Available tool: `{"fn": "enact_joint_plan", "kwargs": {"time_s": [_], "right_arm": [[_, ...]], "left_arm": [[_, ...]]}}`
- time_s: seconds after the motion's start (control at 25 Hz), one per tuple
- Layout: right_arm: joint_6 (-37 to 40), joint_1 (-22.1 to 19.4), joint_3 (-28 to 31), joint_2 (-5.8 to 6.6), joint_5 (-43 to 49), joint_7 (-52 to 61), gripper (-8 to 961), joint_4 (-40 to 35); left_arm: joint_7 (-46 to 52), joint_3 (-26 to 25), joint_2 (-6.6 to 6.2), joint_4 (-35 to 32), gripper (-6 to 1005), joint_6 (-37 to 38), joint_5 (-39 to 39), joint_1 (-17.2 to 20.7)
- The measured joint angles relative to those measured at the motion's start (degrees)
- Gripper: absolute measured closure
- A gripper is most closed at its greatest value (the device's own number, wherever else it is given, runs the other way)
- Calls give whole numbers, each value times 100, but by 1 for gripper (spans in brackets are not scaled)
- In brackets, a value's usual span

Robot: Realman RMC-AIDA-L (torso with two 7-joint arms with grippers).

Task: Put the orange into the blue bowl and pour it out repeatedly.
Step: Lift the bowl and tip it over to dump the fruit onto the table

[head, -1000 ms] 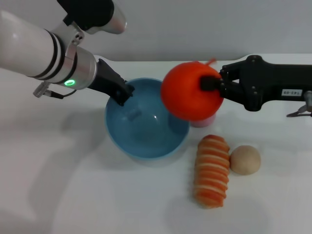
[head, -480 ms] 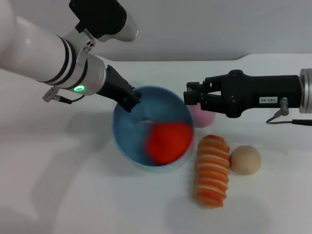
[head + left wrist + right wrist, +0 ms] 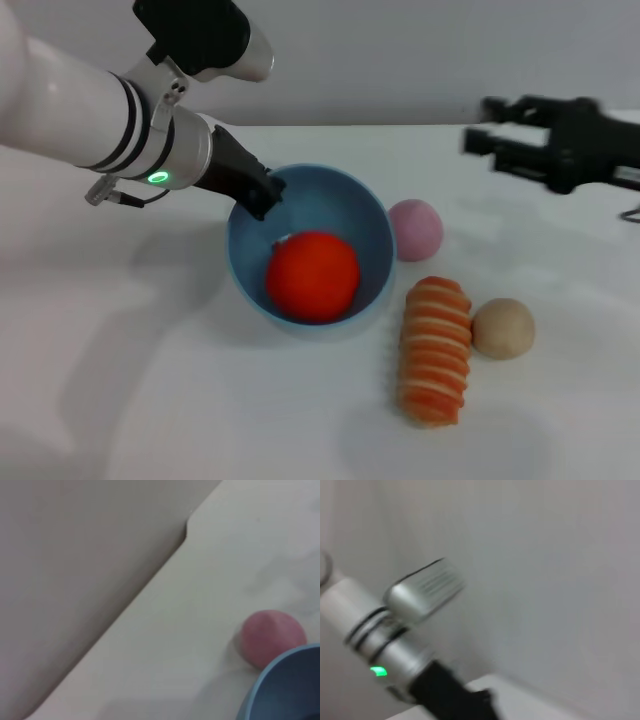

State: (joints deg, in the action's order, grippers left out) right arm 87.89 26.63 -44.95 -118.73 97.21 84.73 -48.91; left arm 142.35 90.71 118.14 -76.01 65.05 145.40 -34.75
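Note:
The orange lies inside the blue bowl, which is held up above the white table. My left gripper is shut on the bowl's far-left rim. The bowl's rim also shows in the left wrist view. My right gripper is open and empty. It is up at the far right, well away from the bowl. The right wrist view shows only my left arm against the wall.
A pink ball lies just right of the bowl and shows in the left wrist view. An orange-and-cream striped loaf and a tan ball lie at the front right. The table's back edge meets a grey wall.
My right gripper let go of the orange, which dropped into the bowl. The right arm then drew back to the right. The left gripper kept its hold on the bowl's rim.

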Motion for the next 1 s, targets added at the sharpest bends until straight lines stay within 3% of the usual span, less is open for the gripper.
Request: {"fn": "enact_joint_plan", "kwargs": {"time_s": [0.28, 0.56, 0.68, 0.8, 1.0], "right_arm": [[-372, -817, 317, 42, -579, -829, 411, 284], [-376, -1306, 938, -13, -1148, -2199, 312, 1393], [-367, -1400, 987, 4, -1557, -2797, 284, 2021], [-388, -1443, 1166, -2, -1602, -3205, 284, 2300], [-246, -1445, 1505, -7, -1971, -3883, 285, 2901]], "left_arm": [[-98, 0, -18, 214, 1001, -440, 37, 13], [-460, 341, -15, 30, 999, -1253, 129, 50], [-618, 772, -8, -306, 999, -1645, 631, 173], [-531, 1803, 24, -816, 1000, -2294, 1820, 533], [-733, 2238, 0, -991, 1000, -3070, 2001, 917]]}}
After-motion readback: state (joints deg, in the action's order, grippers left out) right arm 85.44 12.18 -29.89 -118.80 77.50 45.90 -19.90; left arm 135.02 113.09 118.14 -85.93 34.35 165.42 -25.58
